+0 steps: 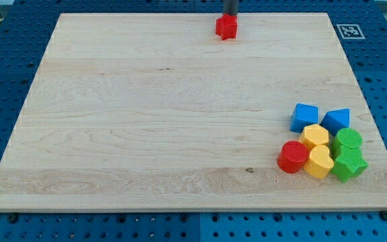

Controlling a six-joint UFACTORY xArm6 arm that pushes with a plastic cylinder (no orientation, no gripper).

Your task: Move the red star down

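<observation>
The red star (226, 27) lies near the top edge of the wooden board (146, 121), a little right of the middle. My tip (230, 14) is the lower end of the dark rod that comes in from the view's top. It is down at the star, low over the board and level with the star.
A cluster of blocks sits at the board's lower right: two blue blocks (304, 117) (336, 120), a yellow block (315, 136), a yellow heart (319, 162), a red cylinder (292, 156), a green round block (348, 140) and a green star (349, 164). A marker tag (349, 31) lies off the top right corner.
</observation>
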